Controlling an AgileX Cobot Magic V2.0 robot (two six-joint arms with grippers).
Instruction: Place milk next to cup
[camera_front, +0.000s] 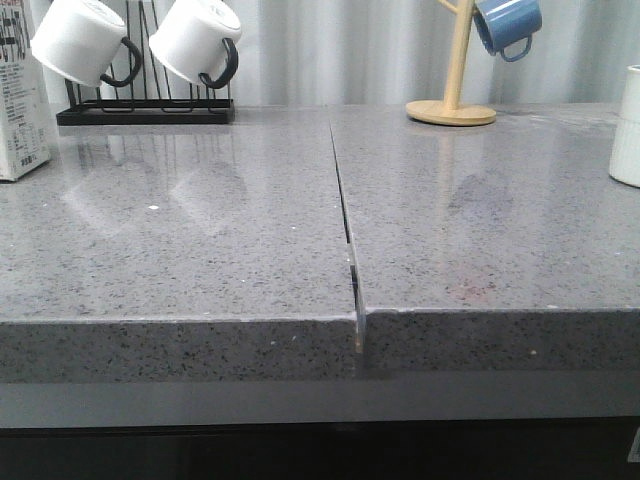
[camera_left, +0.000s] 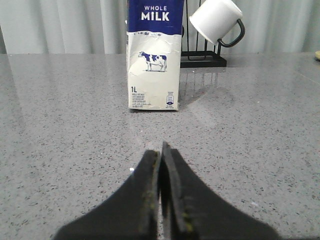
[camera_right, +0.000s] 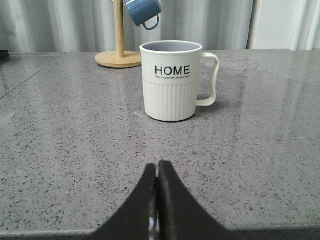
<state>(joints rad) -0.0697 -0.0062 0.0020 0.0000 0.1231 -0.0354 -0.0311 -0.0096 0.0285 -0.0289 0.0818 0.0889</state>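
Note:
The milk carton (camera_left: 152, 60), white with a dark blue "WHOLE MILK" top and a cow picture, stands upright on the grey counter ahead of my left gripper (camera_left: 161, 150), which is shut and empty, well short of it. In the front view the carton (camera_front: 20, 95) shows at the far left edge. The off-white "HOME" cup (camera_right: 172, 82) with ribbed lower body stands upright ahead of my right gripper (camera_right: 157, 166), which is shut and empty. The cup (camera_front: 627, 125) shows partly at the far right edge of the front view. Neither gripper shows in the front view.
A black rack (camera_front: 145, 105) with two white black-handled mugs (camera_front: 195, 40) stands at the back left. A wooden mug tree (camera_front: 455, 70) holds a blue mug (camera_front: 507, 25) at the back right. A seam (camera_front: 345, 220) splits the grey counter down the middle.

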